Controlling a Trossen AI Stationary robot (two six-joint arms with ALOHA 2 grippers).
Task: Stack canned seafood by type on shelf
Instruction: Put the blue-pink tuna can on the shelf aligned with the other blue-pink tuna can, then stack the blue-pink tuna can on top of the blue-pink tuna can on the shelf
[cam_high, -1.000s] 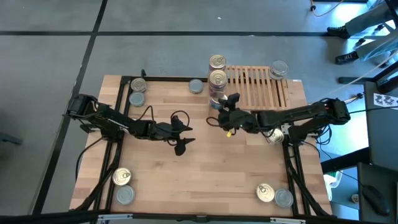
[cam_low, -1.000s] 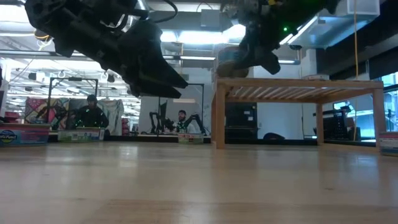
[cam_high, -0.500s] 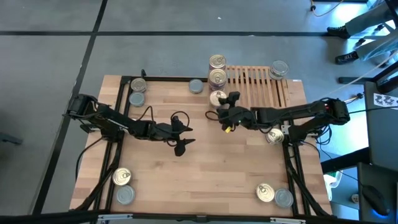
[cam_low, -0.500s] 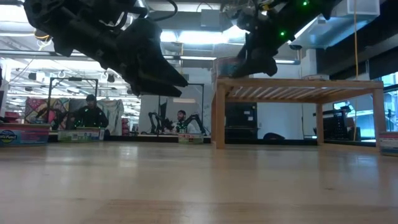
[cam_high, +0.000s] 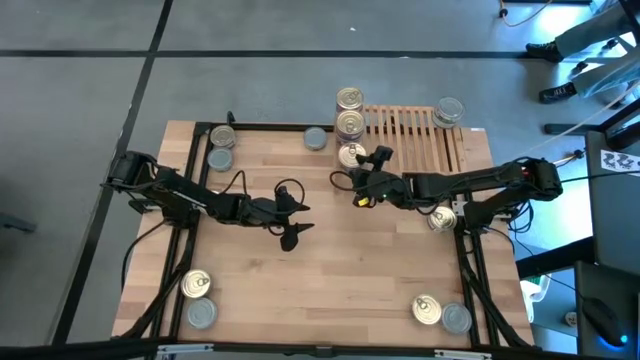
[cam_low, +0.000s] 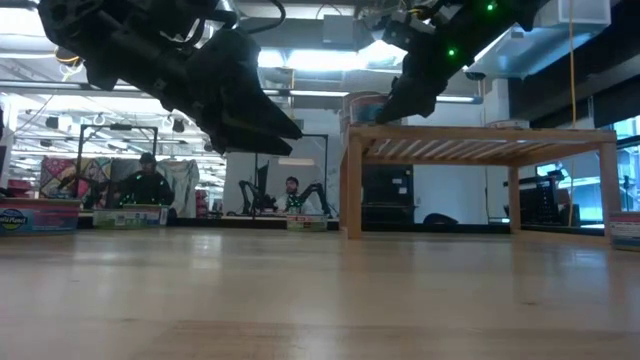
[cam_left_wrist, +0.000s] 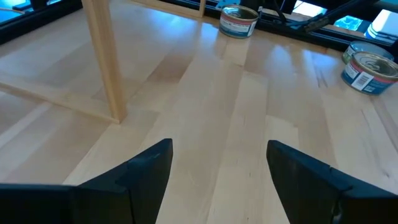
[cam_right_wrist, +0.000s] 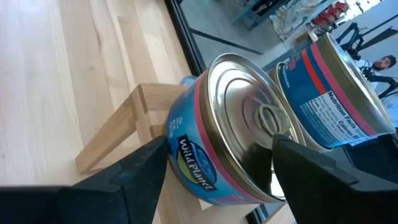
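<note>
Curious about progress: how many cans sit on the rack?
4 visible from above: three gold-topped cans along the rack's left edge, one silver-topped can at its far right corner; stacks may hide more.

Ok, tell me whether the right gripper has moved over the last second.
Yes. The right gripper has turned and shifted slightly at the shelf, jaws open, leaving a can on the shelf's corner.

The nearer can (cam_right_wrist: 205, 155) reads "Wild Planet"; the taller one (cam_right_wrist: 339, 93) "Nutrition Facts".

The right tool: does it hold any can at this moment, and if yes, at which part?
Nothing is held. The right tool stands open beside the gold-topped can on the shelf corner. The left tool is open and empty too.
</note>
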